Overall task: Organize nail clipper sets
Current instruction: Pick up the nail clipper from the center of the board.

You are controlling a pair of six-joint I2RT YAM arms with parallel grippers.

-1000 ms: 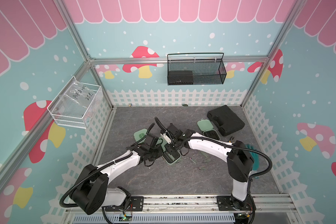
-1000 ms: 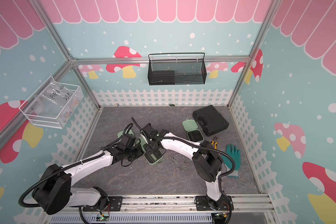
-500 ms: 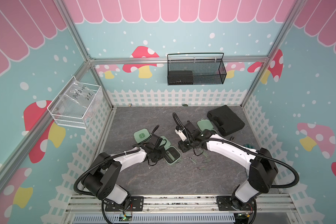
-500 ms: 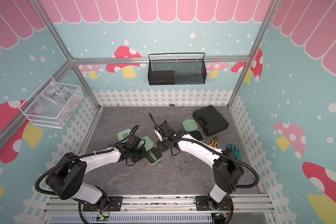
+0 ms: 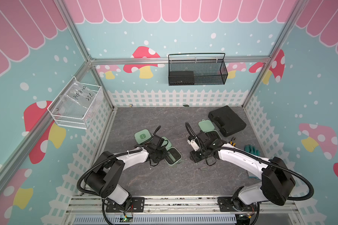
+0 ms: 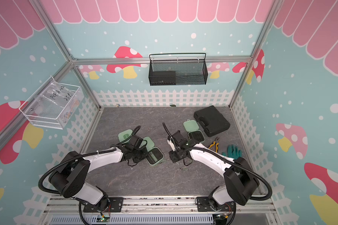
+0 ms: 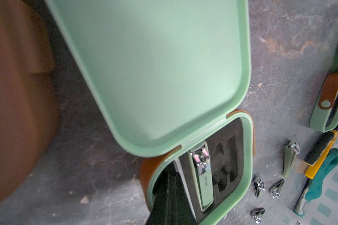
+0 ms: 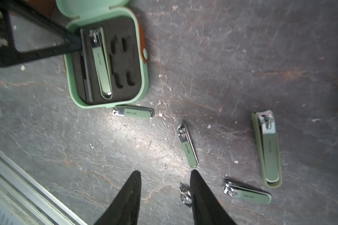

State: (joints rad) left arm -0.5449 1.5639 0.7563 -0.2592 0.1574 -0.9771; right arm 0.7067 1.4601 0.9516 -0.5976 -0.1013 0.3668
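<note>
— Where is the open mint case (image 5: 173, 155) sitting?
— It is lying on the bench (image 5: 164, 181) near the middle with its lid thrown back, right under the left tool (image 8: 75, 43). A seated clipper (image 8: 101, 64) is resting in its black insert.
— What is the left tool doing?
— Its jaws are pressing tight together, and the tips are poking into the insert just beside the seated clipper. I am not managing to tell whether anything is pinched there.
— And the right tool (image 8: 165, 172)?
— It is hovering over bare bench, jaws standing well apart and gripping nothing. A small clipper (image 8: 185, 195) is lying just beside one finger (image 8: 202, 198), partly hidden.
— Are others lying loose?
— Yes. A slim clipper (image 8: 133, 113) is lying just beside the case's wall, a tilted clipper (image 8: 187, 146) near the right tool's tips, and a big clipper (image 8: 268, 148) farther off.
— The other cases?
— A second open case (image 5: 206, 125) is sitting beside the black tool case (image 5: 225, 120). A closed mint case (image 5: 142, 136) is lying behind the left arm.
</note>
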